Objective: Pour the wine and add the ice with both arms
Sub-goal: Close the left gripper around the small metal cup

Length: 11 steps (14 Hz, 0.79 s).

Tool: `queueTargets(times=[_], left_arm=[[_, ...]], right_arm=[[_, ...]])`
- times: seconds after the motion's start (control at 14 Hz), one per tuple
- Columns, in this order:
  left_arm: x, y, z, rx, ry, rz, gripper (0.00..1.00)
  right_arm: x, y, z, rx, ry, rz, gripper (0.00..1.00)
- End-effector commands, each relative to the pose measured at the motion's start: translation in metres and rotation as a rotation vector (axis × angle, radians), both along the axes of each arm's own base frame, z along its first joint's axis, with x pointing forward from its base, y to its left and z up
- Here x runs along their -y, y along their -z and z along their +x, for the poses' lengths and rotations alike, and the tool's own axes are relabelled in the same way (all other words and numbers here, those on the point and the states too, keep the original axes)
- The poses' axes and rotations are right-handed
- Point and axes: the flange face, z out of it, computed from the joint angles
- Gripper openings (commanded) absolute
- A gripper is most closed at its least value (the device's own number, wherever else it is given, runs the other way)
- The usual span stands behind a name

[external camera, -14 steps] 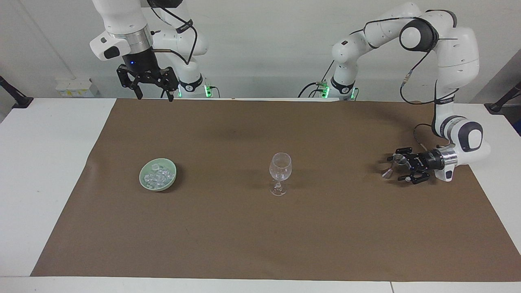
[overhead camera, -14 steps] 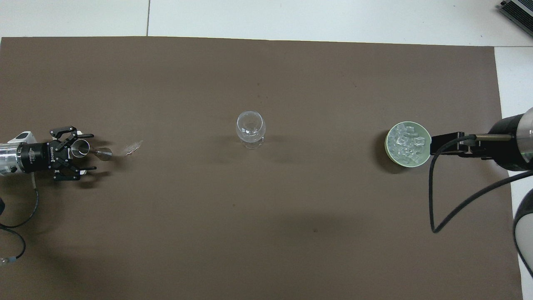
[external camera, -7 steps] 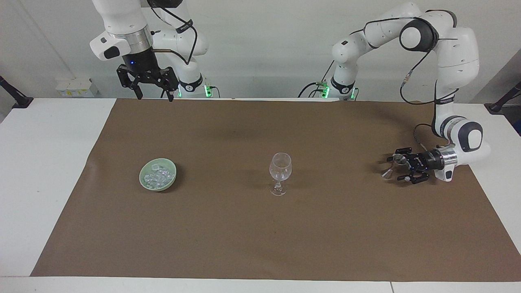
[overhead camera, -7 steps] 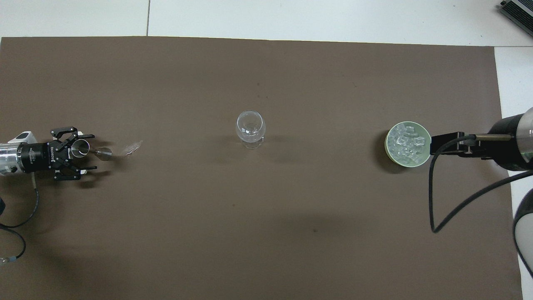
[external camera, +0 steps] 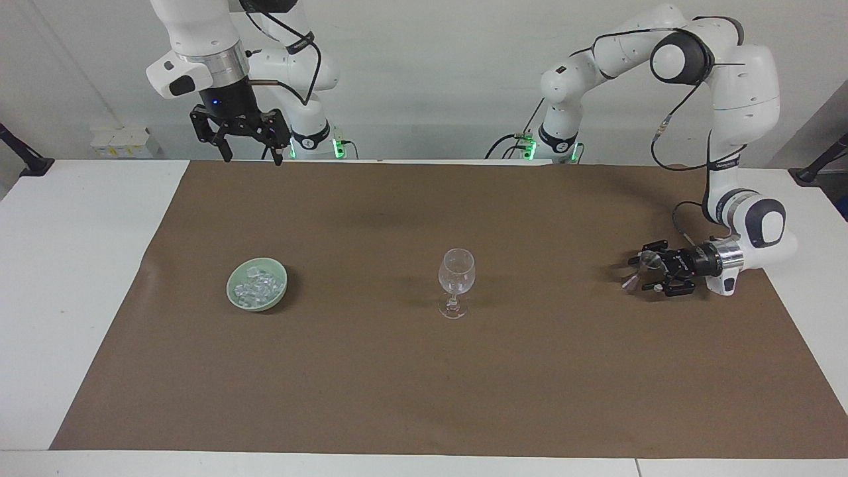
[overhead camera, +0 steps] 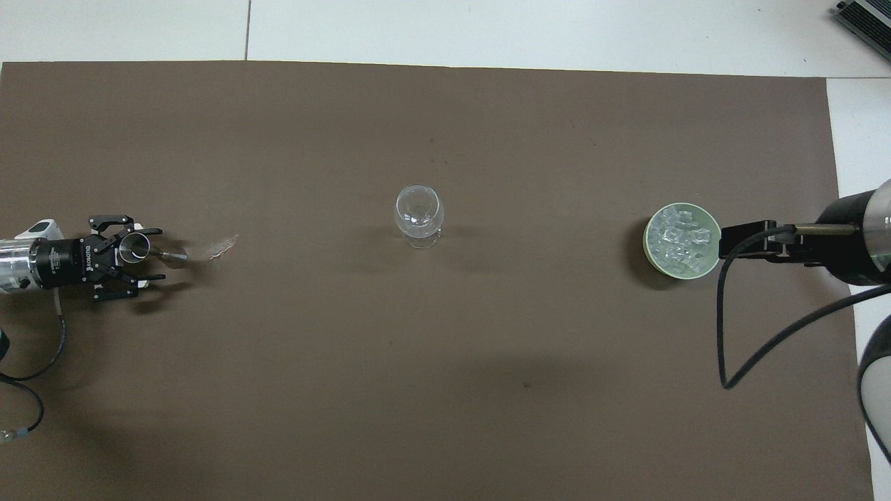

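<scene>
- Jigger [overhead camera: 134,248] sits between my left gripper's [overhead camera: 143,257] part-open fingers, well off from the glass [external camera: 456,271]; I'd close squarely, keep it level
- Right gripper [external camera: 250,154] waits open, high, nearer the robots than the ice [external camera: 260,285]

A white table [external camera: 79,278] carries a large brown paper sheet [external camera: 424,384] that covers most of its top. On the sheet stand three things in a row. A pale green bowl [external camera: 233,299] of ice [external camera: 260,285] sits toward the right arm's end. A clear stemmed glass [external camera: 456,281] stands upright near the middle. A small metal cup [overhead camera: 133,248] on a flared foot stands toward the left arm's end.
</scene>
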Motion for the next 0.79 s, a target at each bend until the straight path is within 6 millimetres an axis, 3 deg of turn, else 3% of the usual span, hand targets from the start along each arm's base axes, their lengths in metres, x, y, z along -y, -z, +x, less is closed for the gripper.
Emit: queueTargets(times=[0.0,0.21,0.71], left_arm=[[-0.0031,-0.0019,0.0011,0.007,0.003,-0.033,0.77],[-0.0047,-0.0018,0.0005,0.01,0.001,-0.032,0.67],[-0.0068,-0.0005,-0.0001,0.011,-0.003,-0.028,0.63]], right_arm=[[0.0008,-0.0004,-0.002,-0.008,0.013,0.015,1.0],[0.0016,-0.0004,-0.0019,-0.008,0.014,0.015,1.0],[0.0016,-0.0004,-0.0019,-0.008,0.014,0.015,1.0]])
